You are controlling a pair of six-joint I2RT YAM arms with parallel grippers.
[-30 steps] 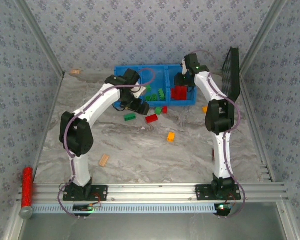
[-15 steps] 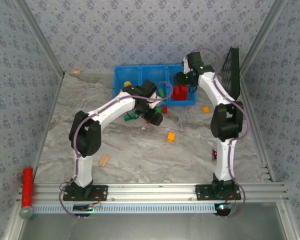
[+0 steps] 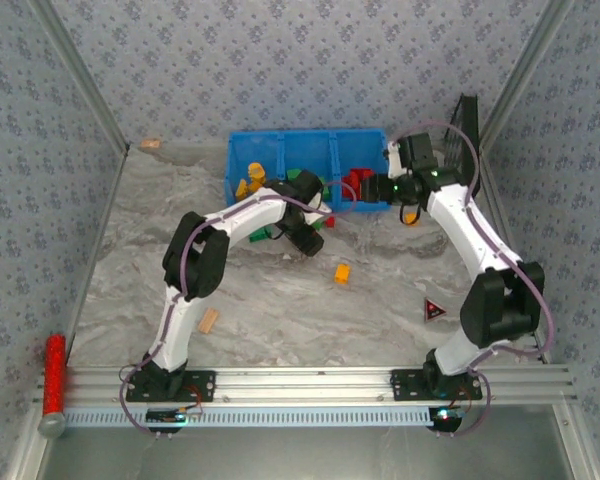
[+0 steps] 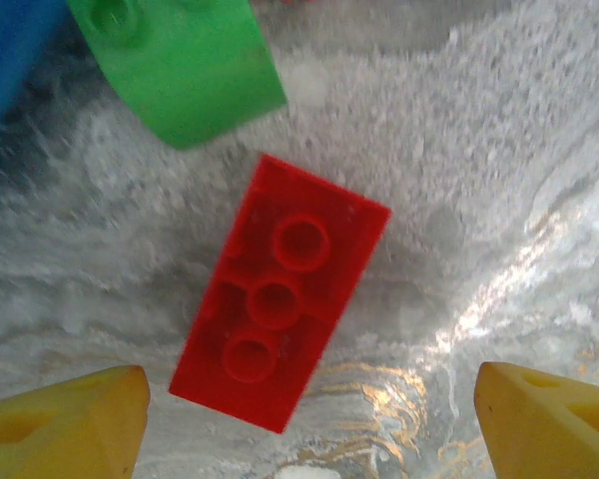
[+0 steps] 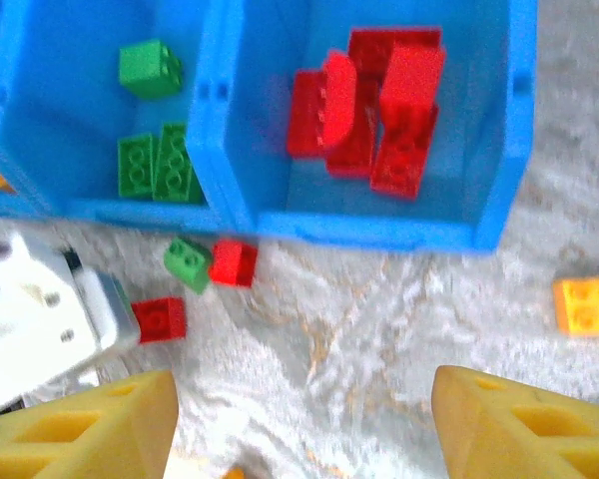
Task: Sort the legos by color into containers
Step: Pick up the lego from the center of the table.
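Fingers of the left gripper stand spread wide and pinch nothing. A red brick lies flat on the grey marbled table between them and a little ahead, studs down. Its long sides run slantwise to the line between the two fingers. I judge the wrist should first turn until the pads face these long sides squarely, because a grip over the corners would probably let the brick twist out. Then the gripper should go straight down and close only when the tips are near the table. A green brick lies close behind the red one, apart from it, and the corner of the blue bin is just beside that, so it is better not to push forward.

The right gripper hovers over the table in front of the bin, its fingers also spread and empty. Below it, the right compartment contains the red legos and the middle compartment the green legos. The red brick belongs with the red ones. As the right arm is near that place, it would do well to go toward the orange brick at its right side, so the two arms do not meet.
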